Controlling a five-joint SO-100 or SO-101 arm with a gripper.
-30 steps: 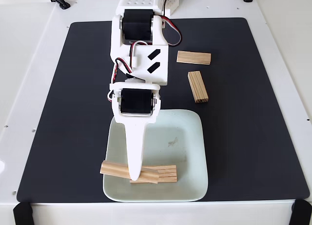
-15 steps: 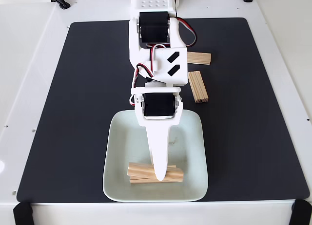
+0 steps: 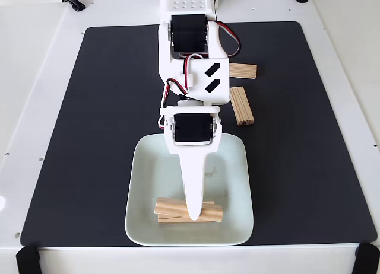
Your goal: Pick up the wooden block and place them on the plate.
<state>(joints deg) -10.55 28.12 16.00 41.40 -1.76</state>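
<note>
The claw (image 3: 193, 214) reaches down onto stacked blocks (image 3: 172, 209) on the plate (image 3: 144, 185); its grip cannot be told. Light, stiff wood, probably best pinched across the narrow sides.

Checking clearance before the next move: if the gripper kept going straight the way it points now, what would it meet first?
Probably the wooden blocks stacked on the plate: the gripper points down at them, though whether it already touches them is unclear.
</note>
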